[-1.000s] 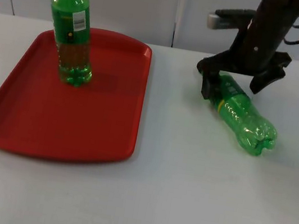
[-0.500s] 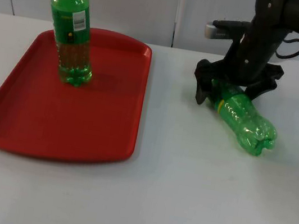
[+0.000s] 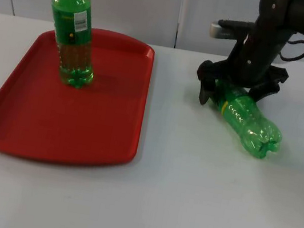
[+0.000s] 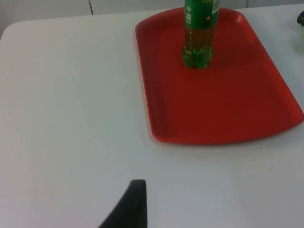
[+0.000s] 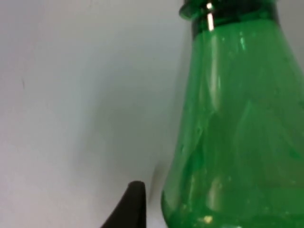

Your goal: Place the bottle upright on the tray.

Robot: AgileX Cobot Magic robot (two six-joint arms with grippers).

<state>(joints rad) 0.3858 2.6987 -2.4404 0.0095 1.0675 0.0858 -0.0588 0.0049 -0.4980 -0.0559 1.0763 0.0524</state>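
The empty-looking green plastic bottle (image 3: 244, 115) lies on the table (image 3: 187, 183) right of the red tray (image 3: 23, 122), probably light and slippery, its body straddled by the right gripper (image 3: 234, 86), fingers spread wide.

Right hand (image 3: 233, 92) low at the table, fingers spread; left arm waiting.
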